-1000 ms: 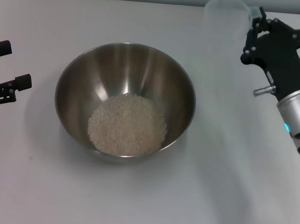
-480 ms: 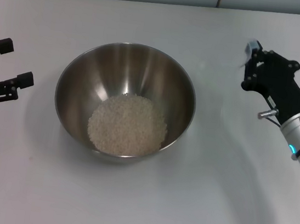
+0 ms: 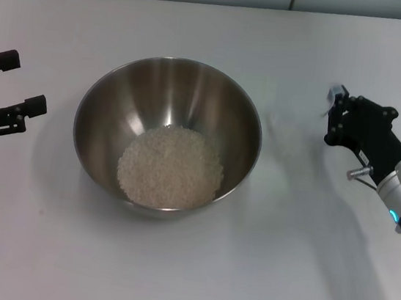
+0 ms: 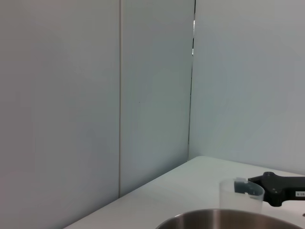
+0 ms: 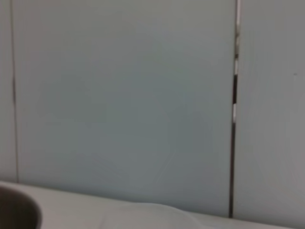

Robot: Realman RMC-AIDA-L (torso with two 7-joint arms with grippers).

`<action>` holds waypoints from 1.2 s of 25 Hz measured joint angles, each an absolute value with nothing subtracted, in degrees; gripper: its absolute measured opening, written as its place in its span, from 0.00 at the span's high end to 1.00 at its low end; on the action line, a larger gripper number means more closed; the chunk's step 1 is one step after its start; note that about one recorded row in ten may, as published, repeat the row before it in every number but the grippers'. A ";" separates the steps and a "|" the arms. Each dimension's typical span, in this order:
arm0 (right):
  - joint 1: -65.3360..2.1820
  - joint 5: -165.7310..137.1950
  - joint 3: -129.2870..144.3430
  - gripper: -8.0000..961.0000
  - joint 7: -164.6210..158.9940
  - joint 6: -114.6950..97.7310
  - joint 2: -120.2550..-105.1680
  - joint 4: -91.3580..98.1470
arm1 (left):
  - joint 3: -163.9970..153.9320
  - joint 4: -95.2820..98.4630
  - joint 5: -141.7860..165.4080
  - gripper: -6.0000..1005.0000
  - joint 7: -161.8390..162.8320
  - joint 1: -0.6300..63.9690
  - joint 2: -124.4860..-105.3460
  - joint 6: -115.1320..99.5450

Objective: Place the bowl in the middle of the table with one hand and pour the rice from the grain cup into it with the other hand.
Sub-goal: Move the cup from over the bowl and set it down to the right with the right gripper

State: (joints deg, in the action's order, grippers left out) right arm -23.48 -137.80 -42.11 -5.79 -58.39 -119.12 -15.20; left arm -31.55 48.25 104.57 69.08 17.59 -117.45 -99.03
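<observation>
Rice [image 3: 171, 167] lies in the bowl [image 3: 171, 91], mid-table. Left gripper [image 3: 21, 83] gapes empty at left. Right gripper [image 3: 333, 116] touches the cup [image 4: 241, 194], right of the bowl. I cannot tell its grip, so you may topple the cup.

Readable text: none.
Right gripper [image 4: 281, 187]: bears a small white label, its print too small to read.

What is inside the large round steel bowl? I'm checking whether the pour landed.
A pale heap of rice lies in the shiny steel bowl, toward its near side. The bowl's bottom beneath the heap is covered.
</observation>
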 joint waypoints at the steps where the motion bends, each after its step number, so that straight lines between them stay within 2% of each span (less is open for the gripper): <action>1: -23.46 -137.81 -41.70 0.99 -5.84 -58.62 -119.12 -14.86 | -31.55 48.25 104.58 0.16 69.08 17.58 -117.41 -99.03; 30: -22.98 -137.82 -39.29 0.98 -6.33 -60.51 -119.27 -11.36 | -31.63 47.66 104.68 0.16 68.41 17.49 -117.32 -99.06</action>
